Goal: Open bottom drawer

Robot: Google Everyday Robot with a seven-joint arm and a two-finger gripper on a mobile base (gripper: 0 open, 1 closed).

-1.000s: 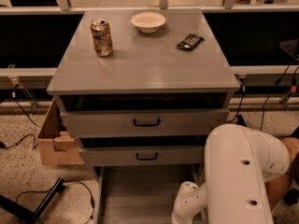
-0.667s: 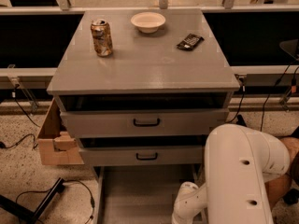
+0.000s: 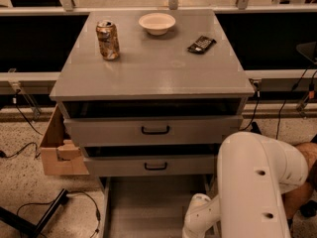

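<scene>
The grey cabinet (image 3: 153,68) has three drawers. The top drawer (image 3: 114,132) and the middle drawer (image 3: 119,166) each show a black loop handle and stand slightly out. The bottom drawer (image 3: 148,207) is pulled far out toward me. Its plain grey inside shows; its front and handle are below the picture's edge. My white arm (image 3: 260,182) comes in at the lower right, and its wrist (image 3: 198,219) reaches down by the bottom drawer's right side. The gripper is out of view below the picture's edge.
On the cabinet top stand a drink can (image 3: 108,39), a white bowl (image 3: 157,23) and a dark snack packet (image 3: 201,44). A cardboard box (image 3: 57,152) sits on the floor left of the cabinet. Cables and a black bar (image 3: 34,219) lie at the lower left.
</scene>
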